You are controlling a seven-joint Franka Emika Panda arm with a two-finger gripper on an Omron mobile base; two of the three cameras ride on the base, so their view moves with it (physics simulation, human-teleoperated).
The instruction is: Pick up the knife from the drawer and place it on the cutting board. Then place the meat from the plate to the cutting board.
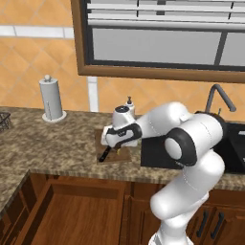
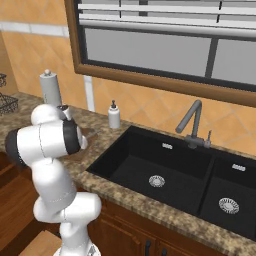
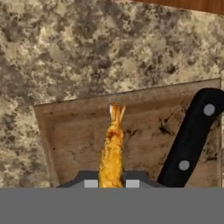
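Hand view: meat, one orange-yellow strip, runs straight up from between the two finger tips at the bottom edge, over the cutting board. Gripper is at the meat's lower end, tips narrowly apart with the strip showing between them; actual contact is cut off by the bottom band, so can't tell whether it holds the meat. Can't tell whether the meat's far end touches the board or hangs just above it.

One knife: black handle with two silver rivets lies on the board to the right of the meat, tilted, near it but apart. Blade is out of frame at the bottom. Handle end reaches the board's far right corner.

One board, brown with dark stains, lying on the speckled granite counter. Its near edge is cut off.

Left base view: gripper hangs over the cutting board near the counter's front edge, the hand covering most of the board. Knife shows as a dark sliver poking out below the hand; meat too small to make out. One drawer stands pulled open below the counter, reddish-brown, its front cut off by the frame. One paper towel holder stands well left of the board, one soap bottle behind the hand.

Right base view: the arm's elbow hides the hand and nearly all the board. Black sink with two basins, one faucet.
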